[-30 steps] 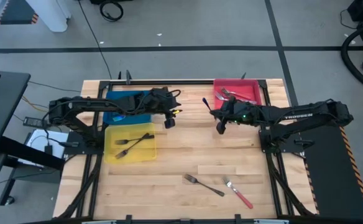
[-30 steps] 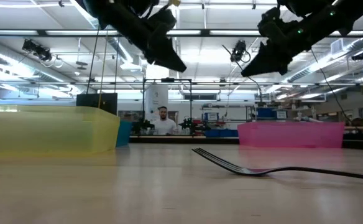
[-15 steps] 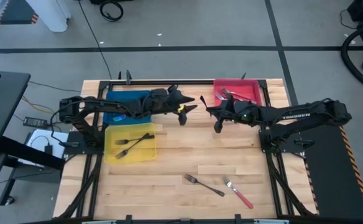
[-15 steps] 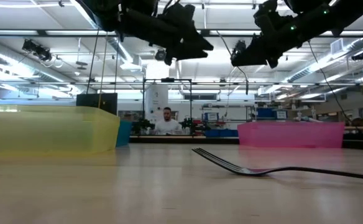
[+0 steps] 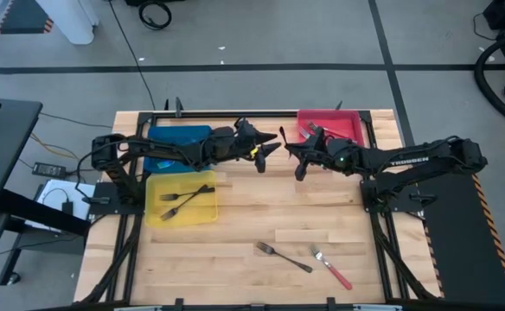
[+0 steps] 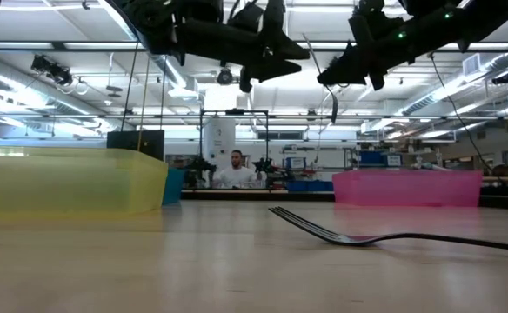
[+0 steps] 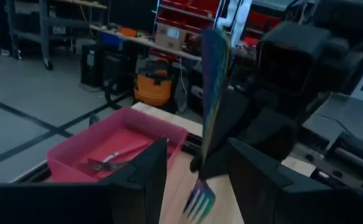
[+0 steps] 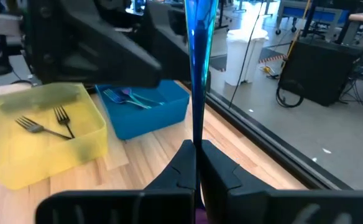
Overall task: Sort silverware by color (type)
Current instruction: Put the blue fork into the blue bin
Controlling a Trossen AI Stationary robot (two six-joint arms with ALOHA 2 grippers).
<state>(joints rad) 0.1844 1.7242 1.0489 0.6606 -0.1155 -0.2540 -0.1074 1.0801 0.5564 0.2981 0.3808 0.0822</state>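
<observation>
Meeting above the table's far middle, both grippers.
Right gripper [image 5: 289, 147] pinches a blue-handled fork [image 8: 197, 68]; left gripper [image 5: 272, 147], jaws wide, is just short of it.

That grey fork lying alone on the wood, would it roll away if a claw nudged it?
Probably not. The grey fork lies flat with a bent neck and tines, so it would likely slide or pivot, not roll. It looks thin and stiff, so likely light. Its smooth metal may slip on the wooden table.
</observation>
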